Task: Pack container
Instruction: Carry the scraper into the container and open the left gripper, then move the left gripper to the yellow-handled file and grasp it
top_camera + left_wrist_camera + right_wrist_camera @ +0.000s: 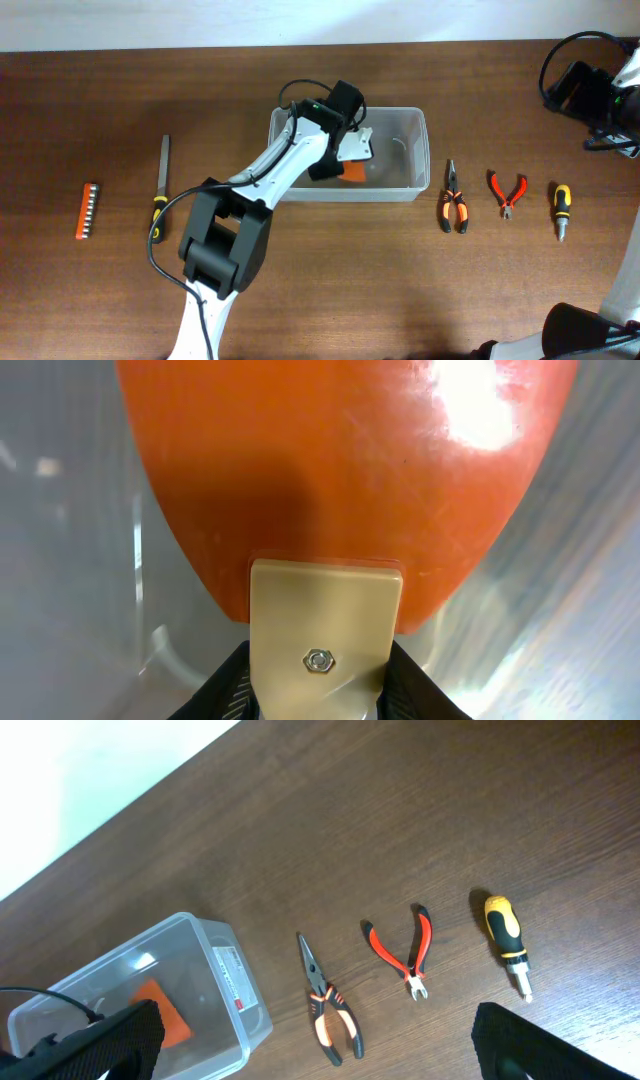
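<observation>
left tool (351,162) | clamped on orange object (340,470) | inside container (425,150)

One container (400,125), two pliers (454,198) (507,193), one screwdriver (562,208), one file (164,185), one bit strip (88,210) and one orange object (354,172) are counted.

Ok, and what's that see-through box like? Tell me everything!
The container is a clear plastic tub, rectangular with rounded corners and a rim. It sits upright with no lid on the brown table. A white label is stuck on one short end. The left gripper reaches down inside it, right by an orange object in there.
</observation>
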Controlling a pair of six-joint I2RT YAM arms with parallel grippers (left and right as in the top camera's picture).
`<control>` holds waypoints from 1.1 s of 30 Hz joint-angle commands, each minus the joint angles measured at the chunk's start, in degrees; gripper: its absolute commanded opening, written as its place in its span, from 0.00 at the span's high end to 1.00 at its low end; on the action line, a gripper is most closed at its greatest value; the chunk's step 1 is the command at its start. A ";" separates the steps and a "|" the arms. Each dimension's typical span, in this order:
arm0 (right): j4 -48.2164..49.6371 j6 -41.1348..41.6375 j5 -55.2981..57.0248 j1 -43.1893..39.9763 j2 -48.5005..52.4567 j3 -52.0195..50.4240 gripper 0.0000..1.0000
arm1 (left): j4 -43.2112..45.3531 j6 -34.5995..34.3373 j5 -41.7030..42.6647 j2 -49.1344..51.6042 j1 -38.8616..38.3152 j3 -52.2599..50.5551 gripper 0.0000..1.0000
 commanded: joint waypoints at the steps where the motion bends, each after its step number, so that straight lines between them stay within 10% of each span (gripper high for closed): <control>1: 0.07 0.46 0.28 0.04 0.26 -0.28 0.01 | -0.76 -1.90 -4.28 -0.79 0.02 2.95 0.38; 2: 0.07 0.46 0.28 0.04 0.26 -0.28 0.01 | -1.51 -3.34 -4.20 -0.92 -0.04 4.31 0.01; 19: 0.07 0.22 0.52 0.04 1.22 -0.28 0.01 | -30.97 -20.02 -3.93 -8.74 5.70 25.94 0.01; 33: 0.07 0.24 0.48 0.04 2.32 -0.28 0.01 | -36.26 -36.74 11.93 -9.01 44.13 8.02 0.01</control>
